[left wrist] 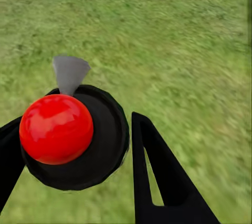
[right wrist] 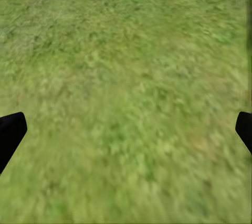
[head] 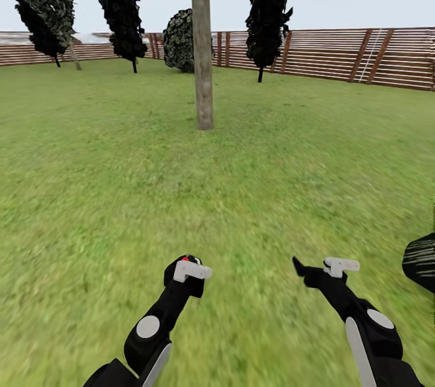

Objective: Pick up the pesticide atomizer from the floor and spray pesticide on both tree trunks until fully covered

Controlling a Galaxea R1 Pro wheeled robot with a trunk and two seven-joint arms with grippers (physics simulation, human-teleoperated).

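Pesticide atomizer, a dark round-bodied bottle with a red knob (left wrist: 63, 135), sits clamped in the left gripper (head: 187, 272). Straight ahead stands the thick grey-brown tree trunk (head: 202, 42), well apart, slightly nearer this arm. The right gripper (head: 320, 269) is spread, empty.

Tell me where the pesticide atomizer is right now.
The pesticide atomizer sits between the fingers of the left pincer, low in the head view, above the grass, with the tree trunk ahead.
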